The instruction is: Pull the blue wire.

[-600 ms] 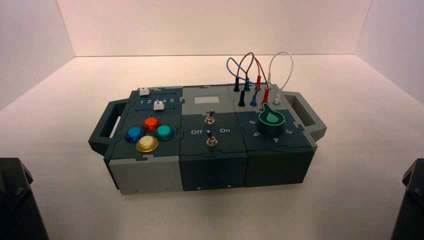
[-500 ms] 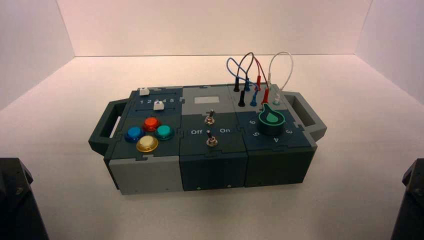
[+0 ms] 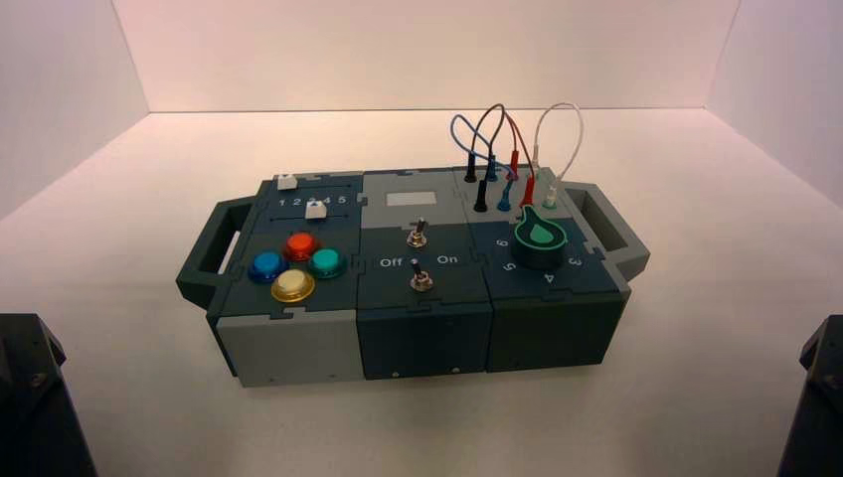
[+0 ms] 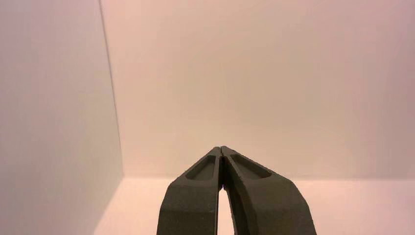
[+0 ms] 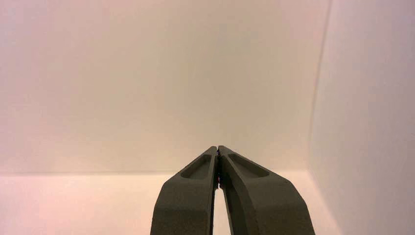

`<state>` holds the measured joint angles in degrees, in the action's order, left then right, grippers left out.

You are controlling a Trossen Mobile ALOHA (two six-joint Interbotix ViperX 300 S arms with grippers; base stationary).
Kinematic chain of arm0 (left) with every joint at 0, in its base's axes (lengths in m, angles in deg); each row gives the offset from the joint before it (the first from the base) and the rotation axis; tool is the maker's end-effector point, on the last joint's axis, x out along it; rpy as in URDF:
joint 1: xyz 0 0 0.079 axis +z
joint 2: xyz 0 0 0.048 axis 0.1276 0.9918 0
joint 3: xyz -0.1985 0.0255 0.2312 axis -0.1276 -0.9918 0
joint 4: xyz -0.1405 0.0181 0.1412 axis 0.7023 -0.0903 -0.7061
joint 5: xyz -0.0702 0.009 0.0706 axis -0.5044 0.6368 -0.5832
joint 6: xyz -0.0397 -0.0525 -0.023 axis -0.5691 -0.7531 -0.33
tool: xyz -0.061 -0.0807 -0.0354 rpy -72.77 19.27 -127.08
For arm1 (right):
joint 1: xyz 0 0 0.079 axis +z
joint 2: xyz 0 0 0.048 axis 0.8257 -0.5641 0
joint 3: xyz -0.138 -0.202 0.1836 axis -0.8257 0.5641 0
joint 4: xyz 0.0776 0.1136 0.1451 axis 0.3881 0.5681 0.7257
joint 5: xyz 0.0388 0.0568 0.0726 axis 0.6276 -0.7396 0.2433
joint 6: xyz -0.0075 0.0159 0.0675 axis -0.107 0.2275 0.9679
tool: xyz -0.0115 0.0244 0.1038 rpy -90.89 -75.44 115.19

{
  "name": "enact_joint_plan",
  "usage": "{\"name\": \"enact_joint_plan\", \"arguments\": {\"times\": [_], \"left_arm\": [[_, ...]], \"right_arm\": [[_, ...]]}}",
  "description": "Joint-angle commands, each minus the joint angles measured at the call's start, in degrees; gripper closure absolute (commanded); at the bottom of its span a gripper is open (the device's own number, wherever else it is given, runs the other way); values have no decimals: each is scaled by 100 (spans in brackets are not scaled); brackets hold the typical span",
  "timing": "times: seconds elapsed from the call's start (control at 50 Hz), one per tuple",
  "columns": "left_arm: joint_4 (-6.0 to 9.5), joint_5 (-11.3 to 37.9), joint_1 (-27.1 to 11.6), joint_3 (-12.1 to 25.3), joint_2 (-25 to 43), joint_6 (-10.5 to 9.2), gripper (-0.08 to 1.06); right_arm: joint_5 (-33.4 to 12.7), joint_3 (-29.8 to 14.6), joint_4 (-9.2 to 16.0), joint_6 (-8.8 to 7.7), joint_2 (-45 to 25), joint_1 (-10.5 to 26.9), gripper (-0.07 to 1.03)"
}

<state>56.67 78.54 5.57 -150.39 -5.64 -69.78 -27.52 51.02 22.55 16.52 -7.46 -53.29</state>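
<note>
Overall, pale walls (image 3: 418, 55) rise behind and to both sides of a pale table (image 3: 149, 417), which takes up most of the high view. On it stands the box (image 3: 422, 343), built of dark and grey panels, with a dark handle (image 3: 192, 278) on its left end and a grey handle (image 3: 636, 253) on its right end. At the near left and near right edges of that view are the two arms, both well apart from the box. The left gripper (image 4: 220, 148) points toward the back wall, its jaws pressed together with nothing between the tips. The right gripper (image 5: 218, 147) points the same way, its jaws likewise closed against each other.

Next in size comes the black knob (image 3: 538, 248) with a green pointer, on the box's right section. The blue wire (image 3: 459, 136) loops above the grey panel at the far right of the box, its blue plugs (image 3: 504, 199) upright in that panel. Around it are the black wire (image 3: 501, 106), the red wire (image 3: 521, 139) and the white wire (image 3: 579, 124). Four round buttons sit close together on the left section: blue (image 3: 267, 265), red (image 3: 301, 245), green (image 3: 326, 262) and yellow (image 3: 292, 285). Smaller still are two toggle switches (image 3: 420, 281) in the middle section and two white sliders (image 3: 315, 210) at the far left.
</note>
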Motion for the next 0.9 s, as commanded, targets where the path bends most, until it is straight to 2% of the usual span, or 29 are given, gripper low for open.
{"name": "enact_joint_plan", "arguments": {"times": [0.02, 0.12, 0.14, 0.32, 0.54, 0.62, 0.72, 0.76, 0.9], "left_arm": [[53, 483, -299, 334, 62, -26, 101], [79, 853, -580, 457, 105, -70, 101], [79, 1055, -694, 510, 123, -70, 101], [132, 2101, -1178, 712, 237, -105, 101], [281, 2848, -1969, 738, 413, -439, 101], [325, 3120, -2505, 738, 606, -694, 101], [387, 3305, -3023, 712, 800, -905, 101], [404, 3340, -3208, 703, 870, -958, 101], [431, 3375, -3560, 686, 1063, -1011, 101]], "right_arm": [[-431, -246, 149, 35, -176, 308, 98], [-1002, -431, 281, 35, -396, 598, 98], [-1274, -510, 352, 44, -483, 703, 98], [-2224, -712, 650, 35, -791, 1178, 98], [-2918, -782, 1081, 35, -1081, 1705, 98], [-3182, -765, 1362, 44, -1257, 2074, 98], [-3296, -721, 1714, 44, -1468, 2426, 98], [-3349, -712, 1881, 35, -1564, 2584, 98], [-3542, -694, 2224, 26, -1854, 2997, 98]]}}
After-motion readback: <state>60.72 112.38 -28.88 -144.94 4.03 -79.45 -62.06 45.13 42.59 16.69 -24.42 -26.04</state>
